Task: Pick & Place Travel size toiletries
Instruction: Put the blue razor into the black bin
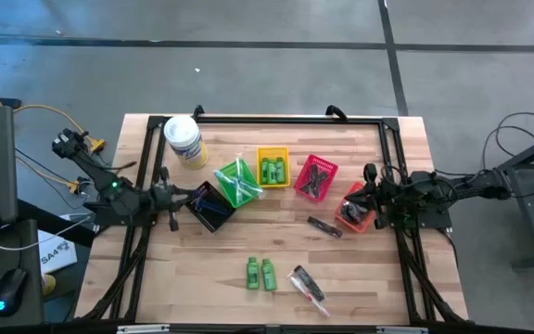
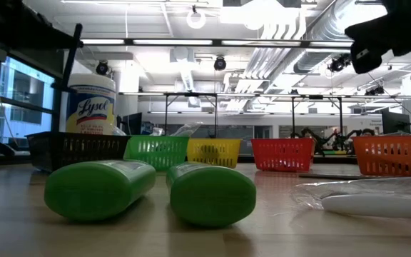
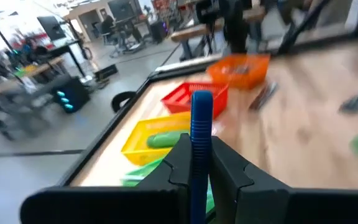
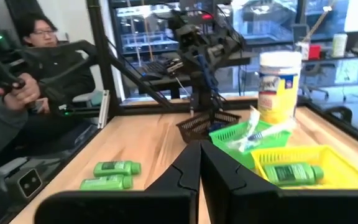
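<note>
Overhead, the left gripper [image 1: 176, 197] hovers at the black basket [image 1: 213, 209], nine o'clock; the right gripper [image 1: 371, 199] sits pressed together, empty, over the orange basket [image 1: 350, 211], three o'clock; two green bottles [image 1: 260, 274] lie loose at six. Left wrist: jaws pinch a blue-handled razor [image 3: 201, 134]; that thin grip could slip, dropping it beside the basket.
</note>
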You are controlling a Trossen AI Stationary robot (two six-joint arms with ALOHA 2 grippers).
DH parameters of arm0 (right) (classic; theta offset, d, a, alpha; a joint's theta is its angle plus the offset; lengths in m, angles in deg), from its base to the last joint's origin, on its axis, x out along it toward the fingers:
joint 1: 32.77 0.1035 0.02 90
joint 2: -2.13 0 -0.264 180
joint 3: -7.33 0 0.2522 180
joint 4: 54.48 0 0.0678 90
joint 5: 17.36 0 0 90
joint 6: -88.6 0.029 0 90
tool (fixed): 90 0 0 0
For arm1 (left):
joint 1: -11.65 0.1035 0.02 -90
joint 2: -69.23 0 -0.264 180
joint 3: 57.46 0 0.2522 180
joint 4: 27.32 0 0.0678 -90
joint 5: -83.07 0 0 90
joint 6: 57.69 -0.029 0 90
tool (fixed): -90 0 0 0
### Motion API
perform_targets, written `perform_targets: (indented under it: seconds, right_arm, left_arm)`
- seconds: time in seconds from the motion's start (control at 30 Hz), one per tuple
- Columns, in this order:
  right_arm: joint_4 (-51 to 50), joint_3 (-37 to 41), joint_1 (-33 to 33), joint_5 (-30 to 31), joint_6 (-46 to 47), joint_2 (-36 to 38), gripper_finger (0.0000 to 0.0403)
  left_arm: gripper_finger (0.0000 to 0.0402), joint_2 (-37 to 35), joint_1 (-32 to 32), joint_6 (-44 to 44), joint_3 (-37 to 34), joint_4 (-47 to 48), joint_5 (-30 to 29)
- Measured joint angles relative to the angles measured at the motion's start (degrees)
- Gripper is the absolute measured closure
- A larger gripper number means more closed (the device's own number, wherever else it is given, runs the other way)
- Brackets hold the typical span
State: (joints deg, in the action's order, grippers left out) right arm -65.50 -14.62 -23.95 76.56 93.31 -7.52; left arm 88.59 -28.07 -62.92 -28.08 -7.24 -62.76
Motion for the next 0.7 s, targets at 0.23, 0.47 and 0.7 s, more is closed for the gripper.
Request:
perform_targets:
  seconds: [0.23,0.47,0.7]
  right_arm:
    - [-0.2,0.8,-1.6,-1.4,2.8,0.0,0.0401]
    - [-1.1,0.8,-1.7,-1.4,3.7,0.0,0.0401]
    - [-3.1,0.8,-1.7,-2.8,6.1,0.0,0.0401]
  left_arm:
    - [0.0380,13.7,0.1,-4.7,2.5,-0.3,-1.7]
    - [0.0380,31.7,9.1,-2.0,7.5,1.9,3.2]
    - [0.0380,47.3,16.2,3.1,16.4,11.2,12.4]
